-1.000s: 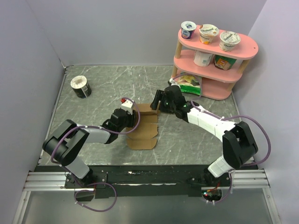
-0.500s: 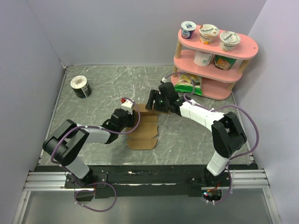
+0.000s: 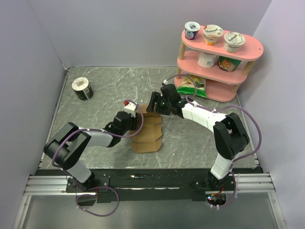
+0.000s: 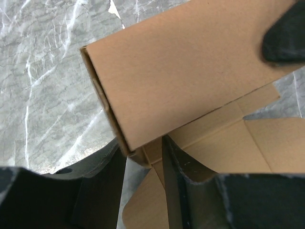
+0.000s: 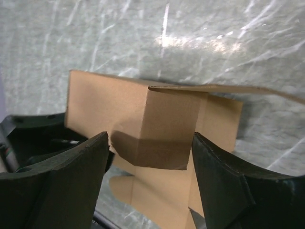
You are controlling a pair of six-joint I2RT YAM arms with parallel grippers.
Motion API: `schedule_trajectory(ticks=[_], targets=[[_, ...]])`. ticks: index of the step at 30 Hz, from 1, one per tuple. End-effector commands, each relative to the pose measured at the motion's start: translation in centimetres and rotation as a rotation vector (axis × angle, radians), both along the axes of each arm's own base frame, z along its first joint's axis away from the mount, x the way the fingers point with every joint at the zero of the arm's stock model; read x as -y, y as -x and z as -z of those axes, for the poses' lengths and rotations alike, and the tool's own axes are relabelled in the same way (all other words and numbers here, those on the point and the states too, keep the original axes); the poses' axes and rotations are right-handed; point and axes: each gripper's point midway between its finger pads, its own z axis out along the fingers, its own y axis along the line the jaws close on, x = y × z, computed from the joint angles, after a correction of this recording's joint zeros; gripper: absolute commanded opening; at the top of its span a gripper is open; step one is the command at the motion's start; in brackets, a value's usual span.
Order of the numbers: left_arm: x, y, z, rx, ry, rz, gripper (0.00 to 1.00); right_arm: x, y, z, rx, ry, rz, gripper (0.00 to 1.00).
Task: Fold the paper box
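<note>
The paper box is a brown cardboard sheet, partly folded, lying mid-table with panels raised. My left gripper is at its left edge. In the left wrist view the fingers close on a folded corner of the paper box, and the left gripper holds it there. My right gripper hangs open over the box's far end. In the right wrist view its fingers straddle an upright flap of the paper box, with the right gripper not closed on it.
A round black-and-white tub stands at the far left. A pink three-tier shelf with yogurt cups fills the far right corner, a snack bag at its foot. Walls enclose the table on three sides.
My right gripper has moved left onto the box's far end, and the cardboard has shifted slightly. The left gripper has kept its hold and place.
</note>
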Motion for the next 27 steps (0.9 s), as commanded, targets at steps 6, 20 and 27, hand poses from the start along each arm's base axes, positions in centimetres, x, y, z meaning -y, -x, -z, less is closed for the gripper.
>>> schedule_trajectory(ticks=[6, 20, 27], targets=[[0.9, -1.0, -1.8, 0.053, 0.004, 0.008, 0.35, 3.8, -0.4, -1.5, 0.084, 0.149, 0.091, 0.80], [1.3, -0.9, -1.6, 0.064, -0.032, 0.003, 0.30, 2.6, -0.3, -3.2, 0.097, 0.099, 0.064, 0.80], [1.4, -0.9, -1.6, 0.065, -0.036, 0.004, 0.30, 0.8, -0.5, -2.2, 0.072, 0.027, 0.033, 0.77]])
